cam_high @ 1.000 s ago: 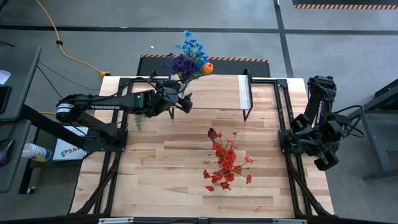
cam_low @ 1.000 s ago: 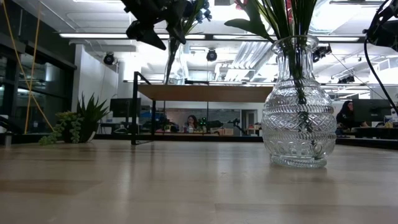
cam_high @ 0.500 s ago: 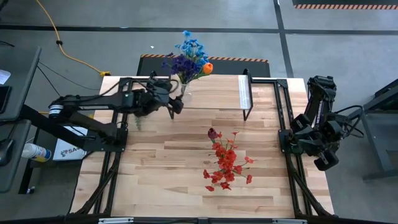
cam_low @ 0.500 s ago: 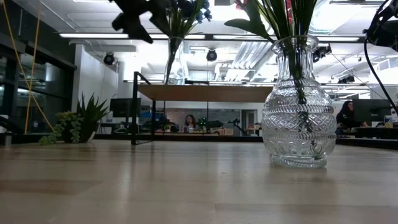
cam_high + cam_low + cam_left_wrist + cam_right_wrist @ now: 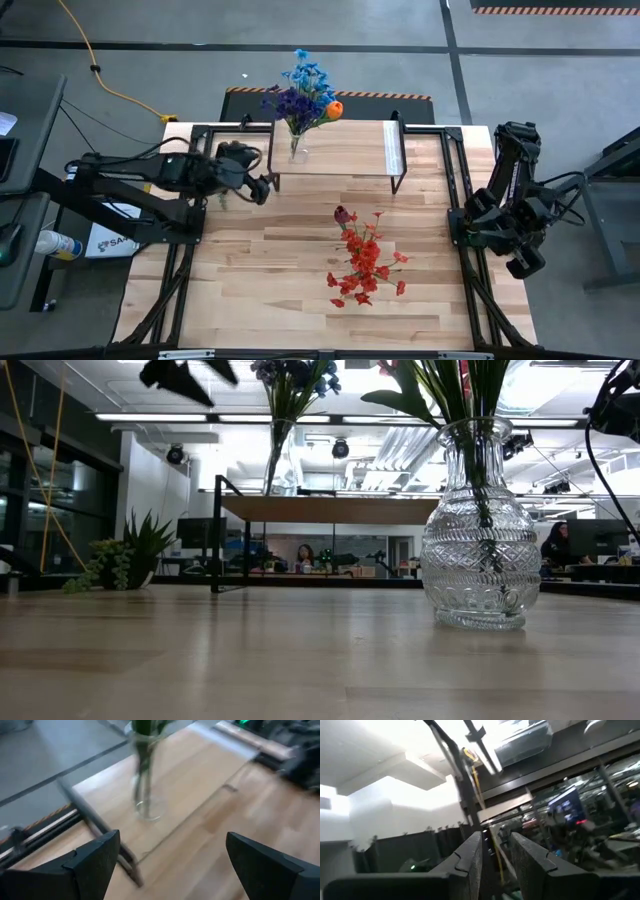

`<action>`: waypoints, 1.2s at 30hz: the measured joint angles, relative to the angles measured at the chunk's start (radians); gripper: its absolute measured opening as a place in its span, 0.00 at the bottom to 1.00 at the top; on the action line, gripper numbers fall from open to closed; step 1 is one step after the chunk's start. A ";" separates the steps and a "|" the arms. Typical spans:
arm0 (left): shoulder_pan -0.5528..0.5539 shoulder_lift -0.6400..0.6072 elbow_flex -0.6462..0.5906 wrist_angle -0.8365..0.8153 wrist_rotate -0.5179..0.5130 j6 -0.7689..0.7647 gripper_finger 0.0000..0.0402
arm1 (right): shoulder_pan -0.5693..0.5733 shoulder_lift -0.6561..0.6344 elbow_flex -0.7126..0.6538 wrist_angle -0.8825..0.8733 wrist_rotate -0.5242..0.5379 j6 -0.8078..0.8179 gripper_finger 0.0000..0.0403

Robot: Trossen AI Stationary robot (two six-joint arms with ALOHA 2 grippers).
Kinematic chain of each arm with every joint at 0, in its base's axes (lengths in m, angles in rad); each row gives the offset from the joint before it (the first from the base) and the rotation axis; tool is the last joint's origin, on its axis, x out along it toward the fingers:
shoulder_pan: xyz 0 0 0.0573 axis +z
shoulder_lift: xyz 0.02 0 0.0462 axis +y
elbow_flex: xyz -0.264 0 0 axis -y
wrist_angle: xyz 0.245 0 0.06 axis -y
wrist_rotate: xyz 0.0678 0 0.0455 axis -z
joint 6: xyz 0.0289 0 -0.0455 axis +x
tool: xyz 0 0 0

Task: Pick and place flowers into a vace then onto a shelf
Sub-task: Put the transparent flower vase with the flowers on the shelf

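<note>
Wooden tabletop (image 5: 300,290) — red long-stemmed flowers in clear patterned glass vase (image 5: 362,262) at 4 o'clock from spread-open, empty left gripper (image 5: 262,187); right gripper (image 5: 522,262) parked, nearly closed, empty — roughly equidistant.

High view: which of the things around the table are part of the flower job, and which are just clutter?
Part of the job:
- blue and purple flowers in a slim vase on the shelf
- red flowers in the cut-glass vase
- left gripper, open, beside the shelf
- right gripper, parked off the table's right edge

Just lying about:
- spiky potted plant
- yellow cable on the floor
</note>
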 joint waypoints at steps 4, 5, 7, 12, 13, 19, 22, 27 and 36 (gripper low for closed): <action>-0.093 -0.031 0.000 -0.002 0.004 -0.010 0.98 | 0.000 0.000 0.000 -0.143 -0.008 0.162 0.23; -0.117 -0.035 0.001 0.008 0.003 -0.011 0.98 | 0.000 0.000 0.000 -0.188 -0.009 0.217 0.23; -0.160 -0.047 0.003 0.016 0.003 -0.012 0.98 | 0.011 0.000 0.000 -0.279 -0.010 0.330 0.23; -0.266 -0.061 0.002 0.035 0.001 -0.030 0.98 | 0.060 0.001 0.000 -0.480 0.006 0.587 0.23; -0.285 -0.062 0.002 0.042 0.001 -0.036 0.98 | 0.068 0.001 0.000 -0.513 0.012 0.635 0.23; -0.381 -0.062 0.002 0.063 -0.036 -0.109 0.98 | 0.084 0.009 0.000 -0.761 0.052 0.954 0.23; -0.427 -0.062 0.002 0.063 -0.075 -0.158 0.98 | 0.084 0.018 0.000 -0.888 0.043 1.117 0.23; -0.497 -0.062 0.002 0.064 -0.132 -0.226 0.98 | 0.084 0.050 0.000 -1.053 0.030 1.314 0.23; -0.585 -0.055 0.002 0.064 -0.210 -0.316 0.98 | 0.036 0.172 0.000 -1.138 0.035 1.375 0.23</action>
